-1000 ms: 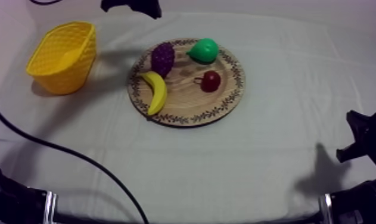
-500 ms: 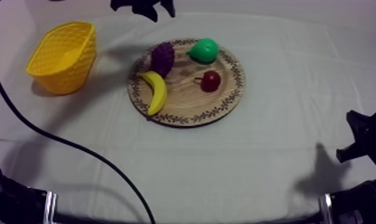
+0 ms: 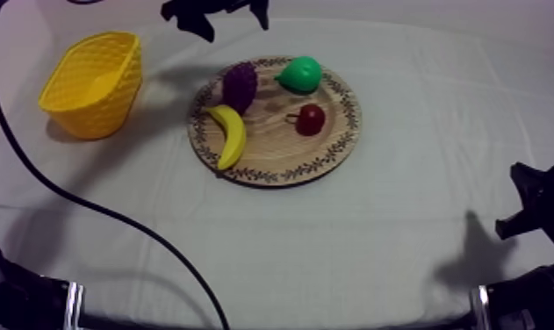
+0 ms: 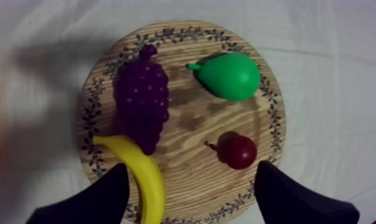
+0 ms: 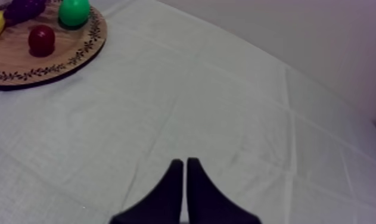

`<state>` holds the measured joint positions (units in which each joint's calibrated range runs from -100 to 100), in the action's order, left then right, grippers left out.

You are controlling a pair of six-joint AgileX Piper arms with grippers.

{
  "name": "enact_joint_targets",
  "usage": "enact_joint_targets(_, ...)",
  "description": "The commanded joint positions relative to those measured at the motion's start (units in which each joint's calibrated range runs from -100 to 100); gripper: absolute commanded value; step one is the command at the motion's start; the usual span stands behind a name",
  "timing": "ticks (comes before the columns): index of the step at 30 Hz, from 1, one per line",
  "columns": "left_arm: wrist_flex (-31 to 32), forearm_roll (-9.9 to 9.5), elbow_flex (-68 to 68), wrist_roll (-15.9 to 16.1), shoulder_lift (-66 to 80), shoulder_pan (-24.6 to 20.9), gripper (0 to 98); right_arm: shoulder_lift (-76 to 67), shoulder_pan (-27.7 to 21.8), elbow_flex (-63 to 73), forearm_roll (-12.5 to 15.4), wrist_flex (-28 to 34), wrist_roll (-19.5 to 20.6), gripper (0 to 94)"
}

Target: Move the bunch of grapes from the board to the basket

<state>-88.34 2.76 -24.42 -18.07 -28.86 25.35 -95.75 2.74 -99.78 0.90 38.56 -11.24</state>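
I see the bunch of grapes lying flat on the wooden board, on its far-left part, just inside the rim. It is dark purple and knobbly, longer than it is wide, with a short stem at its far end and its narrower tip pointing near. In my left wrist view its whole upper side is uncovered. The board is round, of pale grained wood with a dark leaf pattern around its rim, and lies flat near the middle of the counter. The yellow basket stands on the counter left of the board, apart from it. It is a lattice-walled tub, its mouth open upward.
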Motion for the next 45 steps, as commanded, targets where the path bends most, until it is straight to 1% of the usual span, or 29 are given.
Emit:
enact_joint_targets(1,-0.05,-0.06,0.38,0.10,-0.05,-0.15,81.4,0.00,0.01,0.00,0.01,-0.01,-0.02,0.3)
enact_joint_targets(9,-0.12,-0.41,1.13,0.08,-2.25,-1.04,80.6,0.00,0.01,0.00,0.01,-0.01,-0.02,0.3)
enact_joint_targets(17,-0.16,-0.44,-0.22,0.13,-7.67,-1.32,80.9,0.00,0.01,0.00,0.01,-0.01,-0.02,0.3)
enact_joint_targets(29,-0.26,-0.23,-6.96,0.56,-17.43,-1.08,80.7,0.00,0.01,0.00,0.01,-0.01,-0.02,0.3)
enact_joint_targets(45,-3.13,-0.30,-15.87,0.32,-27.05,-1.77,79.9,0.00,0.01,0.00,0.01,-0.01,-0.02,0.3)
